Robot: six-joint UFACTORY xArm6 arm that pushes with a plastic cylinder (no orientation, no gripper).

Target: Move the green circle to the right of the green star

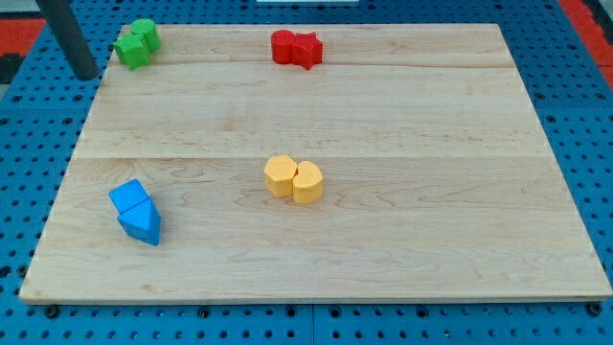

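The green circle (147, 32) and the green star (129, 50) sit touching in the board's top left corner. The circle is just up and to the right of the star. My tip (87, 75) is left of both, off the wooden board's (383, 115) left edge, over the blue pegboard. It stands a short gap from the star, not touching it.
Two red blocks (295, 48) touch each other at the top centre. Two yellow blocks (293, 179) sit together in the middle. Two blue blocks (135, 212) sit together at the lower left. Blue pegboard (38, 192) surrounds the board.
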